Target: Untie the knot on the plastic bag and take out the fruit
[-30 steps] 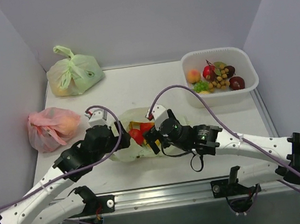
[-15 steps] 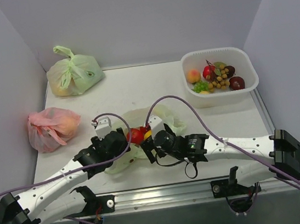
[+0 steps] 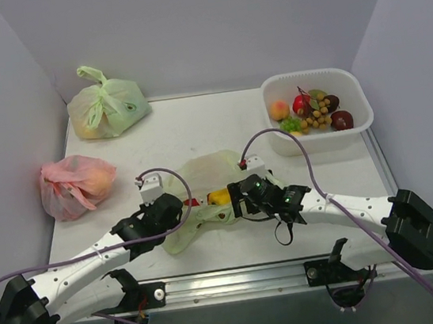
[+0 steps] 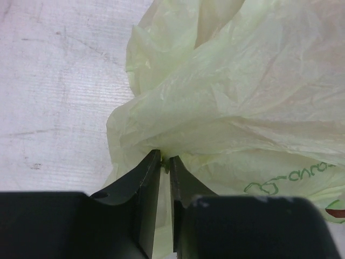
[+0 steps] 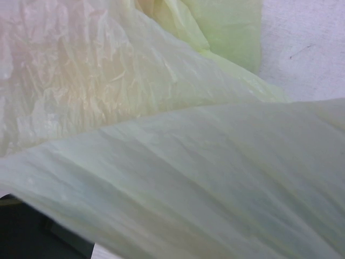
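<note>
Plastic bag (image 3: 202,173) lies on the table (image 3: 196,125) between my two arms, slumped and crinkled. I can't pick out a knot anywhere and the mouth looks loose, so I judge the untying is done and this is the emptying step.

My left gripper (image 4: 164,157) is pinched nearly closed on a fold of the pale-green film at the bag's near-left edge. The wrist view shows the plastic gathered right at the fingertips.

My right gripper (image 3: 238,195) sits at the bag's right side, nosed into the film. Its own camera sees nothing but plastic draped across it, so whether those jaws grip anything I cannot tell.

Between the two grippers a yellow fruit (image 3: 220,197) shows at the bag's near side. Whether it's out in the open or under thin film is hard to say.

Next move, as I read it: use the left pinch as the anchor, then work the right fingers past the film onto that yellow fruit without bunching plastic into the grip. The white tub (image 3: 360,103) at the far right already holds fruit, so that's likely where it goes.
</note>
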{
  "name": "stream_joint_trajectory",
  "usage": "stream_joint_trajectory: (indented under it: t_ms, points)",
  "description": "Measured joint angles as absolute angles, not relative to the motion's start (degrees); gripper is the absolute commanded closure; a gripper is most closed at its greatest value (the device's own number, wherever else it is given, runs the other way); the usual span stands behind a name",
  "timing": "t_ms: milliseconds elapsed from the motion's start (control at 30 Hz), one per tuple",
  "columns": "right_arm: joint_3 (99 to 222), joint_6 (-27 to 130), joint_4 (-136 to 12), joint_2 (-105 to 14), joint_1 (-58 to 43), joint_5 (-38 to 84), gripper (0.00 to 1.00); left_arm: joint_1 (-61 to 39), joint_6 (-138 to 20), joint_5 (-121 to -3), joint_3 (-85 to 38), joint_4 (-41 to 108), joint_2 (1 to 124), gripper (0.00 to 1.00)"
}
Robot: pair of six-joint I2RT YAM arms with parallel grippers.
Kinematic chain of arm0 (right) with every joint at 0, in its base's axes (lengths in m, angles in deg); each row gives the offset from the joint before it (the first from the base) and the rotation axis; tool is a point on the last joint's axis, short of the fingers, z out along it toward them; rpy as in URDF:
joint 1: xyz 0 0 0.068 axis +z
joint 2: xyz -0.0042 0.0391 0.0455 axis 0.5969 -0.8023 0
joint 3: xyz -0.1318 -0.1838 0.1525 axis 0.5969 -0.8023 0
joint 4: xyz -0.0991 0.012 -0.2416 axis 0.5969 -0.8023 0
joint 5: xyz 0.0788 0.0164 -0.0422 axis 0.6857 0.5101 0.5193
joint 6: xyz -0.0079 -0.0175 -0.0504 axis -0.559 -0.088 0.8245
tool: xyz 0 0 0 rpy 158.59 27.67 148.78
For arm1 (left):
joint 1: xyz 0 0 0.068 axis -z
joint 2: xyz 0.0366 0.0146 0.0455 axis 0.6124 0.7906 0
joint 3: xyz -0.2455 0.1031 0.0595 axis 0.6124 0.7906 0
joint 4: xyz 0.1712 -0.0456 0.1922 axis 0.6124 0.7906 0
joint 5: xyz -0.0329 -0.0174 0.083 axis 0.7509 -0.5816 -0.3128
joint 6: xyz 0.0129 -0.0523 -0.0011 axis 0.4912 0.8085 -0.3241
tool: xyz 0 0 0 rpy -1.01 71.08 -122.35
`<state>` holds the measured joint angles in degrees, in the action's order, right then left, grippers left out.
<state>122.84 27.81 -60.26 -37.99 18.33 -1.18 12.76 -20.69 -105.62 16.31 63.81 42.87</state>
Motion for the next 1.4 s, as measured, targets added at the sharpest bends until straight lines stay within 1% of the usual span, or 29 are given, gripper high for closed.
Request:
stream_joint_trajectory:
  t_ms: [33, 167, 333, 433, 567, 667, 800, 933, 1033, 1133, 1167, 1267, 1300, 1333, 1367, 1400]
  points:
    - [122.84, 27.81, -60.46, -37.56, 17.79, -0.72, 0.17, 12.76, -21.26, -105.60, 16.31, 63.22, 43.18, 0.80]
    - [124.44, 29.52, -62.49, -36.27, 19.38, 0.51, 0.18, 12.76, -23.88, -105.46, 16.29, 61.67, 43.79, 0.80]
    - [131.85, 32.88, -64.98, -36.31, 24.26, 0.66, 0.19, 12.72, -26.61, -103.83, 15.53, 61.27, 43.75, 0.83]
    - [136.48, 34.17, -65.03, -37.53, 25.22, 0.57, 0.20, 12.72, -27.88, -102.34, 14.56, 61.27, 43.51, 0.85]
    - [141.03, 35.57, -64.92, -42.41, 25.00, -0.28, 0.20, 12.72, -29.33, -100.50, 12.60, 61.47, 42.87, 0.86]
    - [142.77, 35.79, -64.92, -47.39, 24.08, -0.54, 0.19, 12.72, -30.13, -99.28, 11.11, 61.58, 42.46, 0.90]
    - [142.93, 35.29, -65.38, -53.16, 21.81, -1.44, 0.14, 12.72, -31.14, -97.42, 10.39, 61.62, 42.04, 0.92]
    - [142.93, 34.43, -65.44, -56.46, 20.39, -1.74, 0.11, 12.72, -31.40, -95.37, 10.39, 61.91, 42.04, 0.94]
    - [142.91, 34.39, -64.68, -58.54, 20.26, -1.22, 0.11, 12.72, -31.49, -93.92, 10.41, 61.95, 42.06, 0.94]
    - [142.91, 35.05, -62.75, -59.89, 19.91, -1.31, 0.13, 12.72, -31.49, -92.72, 10.41, 61.93, 42.11, 0.95]
    - [142.91, 35.18, -61.73, -60.20, 19.73, -1.20, 0.15, 12.72, -31.49, -92.35, 10.43, 61.91, 42.13, 0.95]
    - [142.91, 35.57, -59.67, -61.07, 19.32, -1.22, 0.28, 12.72, -31.47, -91.56, 10.52, 61.84, 42.17, 0.95]
    - [142.91, 35.68, -59.21, -61.16, 19.23, -1.15, 0.39, 12.72, -31.47, -91.35, 10.54, 61.84, 42.17, 0.95]
    - [142.91, 35.79, -58.86, -61.16, 19.14, -0.94, 0.47, 12.72, -31.47, -91.13, 10.54, 61.84, 42.17, 0.95]
    - [142.88, 36.03, -58.34, -61.05, 19.14, -0.91, 0.64, 12.72, -31.47, -90.95, 10.54, 61.86, 42.17, 0.96]
    - [142.73, 36.31, -57.86, -60.88, 19.14, -1.15, 0.69, 12.72, -31.45, -90.84, 10.54, 61.88, 42.17, 0.96]
